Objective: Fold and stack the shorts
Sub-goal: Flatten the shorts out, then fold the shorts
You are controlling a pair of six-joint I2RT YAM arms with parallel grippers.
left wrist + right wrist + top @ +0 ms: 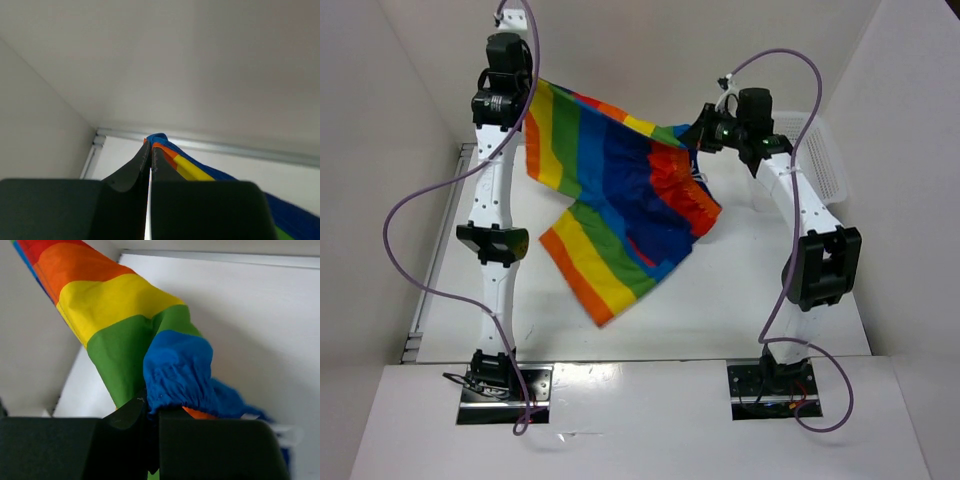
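Observation:
The rainbow-striped shorts (620,190) hang in the air between my two raised grippers, one leg drooping toward the table's middle. My left gripper (525,90) is shut on a corner of the shorts at the back left; in the left wrist view the fabric (172,155) pokes out from between the closed fingertips (144,159). My right gripper (702,132) is shut on the gathered waistband at the back right; in the right wrist view the blue gathered edge (180,375) bunches right at the closed jaws.
A white plastic mesh basket (820,150) stands at the back right behind the right arm. White walls enclose the table on the left, back and right. The white tabletop (720,300) lies beneath the hanging shorts.

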